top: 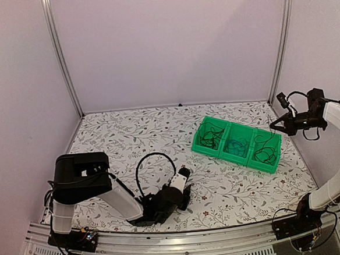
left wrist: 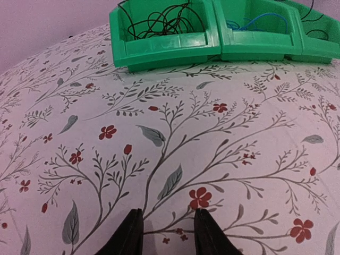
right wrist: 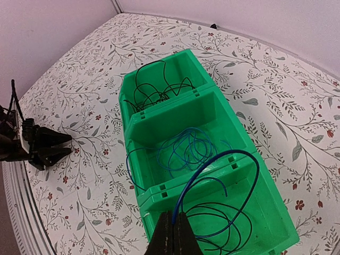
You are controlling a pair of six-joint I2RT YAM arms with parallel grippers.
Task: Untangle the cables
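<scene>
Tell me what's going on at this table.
The right gripper hangs over the green bin, fingers shut on a blue cable that arcs up and back down into the end compartment below it. A blue coil lies in the middle compartment, and black cables sit tangled in the far one. The left gripper sits low over the table, open and empty, facing the bin.

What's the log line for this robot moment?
left gripper open, empty, near floral table | right gripper shut on thin blue cable | over green plastic bin
</scene>
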